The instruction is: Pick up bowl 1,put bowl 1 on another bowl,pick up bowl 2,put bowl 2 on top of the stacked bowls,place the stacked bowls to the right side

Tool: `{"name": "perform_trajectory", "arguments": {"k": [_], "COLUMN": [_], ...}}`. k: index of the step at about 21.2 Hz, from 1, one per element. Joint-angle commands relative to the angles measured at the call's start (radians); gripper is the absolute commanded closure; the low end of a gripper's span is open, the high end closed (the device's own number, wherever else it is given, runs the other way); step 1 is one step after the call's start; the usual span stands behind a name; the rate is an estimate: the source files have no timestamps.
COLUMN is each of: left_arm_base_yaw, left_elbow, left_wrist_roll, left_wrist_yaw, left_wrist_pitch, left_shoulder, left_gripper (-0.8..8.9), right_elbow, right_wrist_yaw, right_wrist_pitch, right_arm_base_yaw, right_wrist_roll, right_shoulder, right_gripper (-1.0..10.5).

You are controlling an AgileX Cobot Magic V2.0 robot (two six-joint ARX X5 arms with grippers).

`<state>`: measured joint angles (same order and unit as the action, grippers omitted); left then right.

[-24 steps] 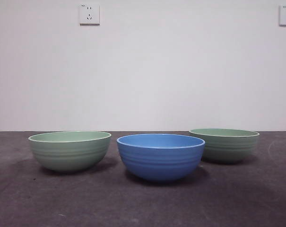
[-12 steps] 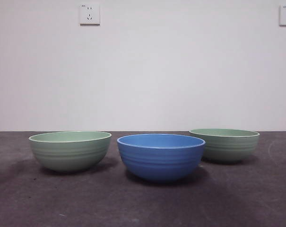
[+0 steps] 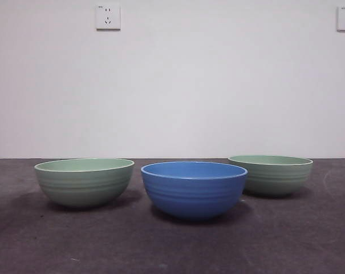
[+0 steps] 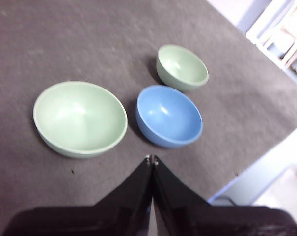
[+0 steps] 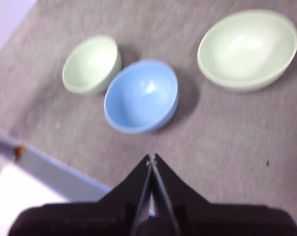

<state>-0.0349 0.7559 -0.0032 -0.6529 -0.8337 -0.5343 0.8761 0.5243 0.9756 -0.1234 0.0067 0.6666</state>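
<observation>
Three ribbed round bowls sat apart on the dark grey surface. The blue bowl stood nearest the front camera, in the middle. Bowl 1, a duller grey-green, stood behind it to one side; bowl 2, paler mint with a light rim, stood on the other side. The left gripper and the right gripper both hung above the bowls, jaws clenched together, grasping nothing.
</observation>
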Motion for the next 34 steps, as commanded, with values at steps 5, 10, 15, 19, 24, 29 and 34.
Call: {"name": "perform_trajectory", "arguments": {"k": [5, 10, 15, 19, 24, 29, 34], "left_arm_base_yaw": [0.001, 0.001, 0.001, 0.001, 0.001, 0.001, 0.001], "left_elbow": [0.057, 0.058, 0.058, 0.058, 0.058, 0.058, 0.058], "left_wrist_roll": [0.131, 0.132, 0.126, 0.126, 0.126, 0.126, 0.126], "left_wrist_yaw": [-0.010, -0.005, -0.003, -0.003, -0.003, -0.003, -0.003], "left_wrist_pitch": [-0.127, -0.132, -0.132, -0.132, -0.132, -0.133, -0.132], "left_shoulder": [-0.028, -0.028, -0.028, -0.028, -0.028, -0.028, -0.028], "left_gripper": [8.20, 8.13, 4.40, 1.25, 1.26, 1.26, 1.26], "right_elbow": [0.017, 0.017, 0.017, 0.017, 0.017, 0.017, 0.017], "right_wrist_yaw": [0.000, -0.003, -0.003, -0.006, -0.007, -0.007, -0.045], "right_wrist_pitch": [0.107, 0.110, 0.109, 0.109, 0.109, 0.103, 0.067], "right_arm_base_yaw": [-0.045, -0.056, -0.056, -0.056, -0.056, -0.056, -0.056], "right_wrist_roll": [-0.095, -0.094, -0.077, -0.046, -0.022, 0.006, 0.084], "right_shoulder": [0.018, 0.019, 0.019, 0.019, 0.021, 0.031, 0.064], "right_gripper": [9.6, 9.4, 6.7, 4.3, 4.1, 4.1, 4.1]}}
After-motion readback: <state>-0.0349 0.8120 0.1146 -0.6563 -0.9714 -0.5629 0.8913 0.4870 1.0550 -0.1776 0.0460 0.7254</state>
